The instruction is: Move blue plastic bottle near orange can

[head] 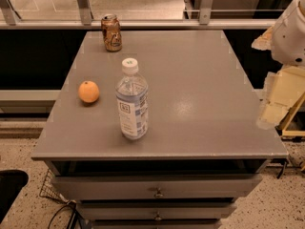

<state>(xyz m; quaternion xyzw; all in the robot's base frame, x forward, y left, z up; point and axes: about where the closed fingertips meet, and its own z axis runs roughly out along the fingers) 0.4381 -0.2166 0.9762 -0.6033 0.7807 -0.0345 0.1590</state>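
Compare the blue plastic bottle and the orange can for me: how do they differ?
The blue plastic bottle is clear with a white cap; the orange can is opaque brownish-orange metal with a silver top. The bottle is much taller than the can. The bottle stands near the front edge; the can sits at the far edge. Both stand upright on the grey table. The gripper is off the table's right side, clear of both.

Grey cabinet surface (205, 109) over stacked drawers (190, 186) with small metal pulls. Speckled floor (279, 209) below; metal-framed glazing (83, 4) behind. Warm, dim light leaves a soft sheen on the surface.
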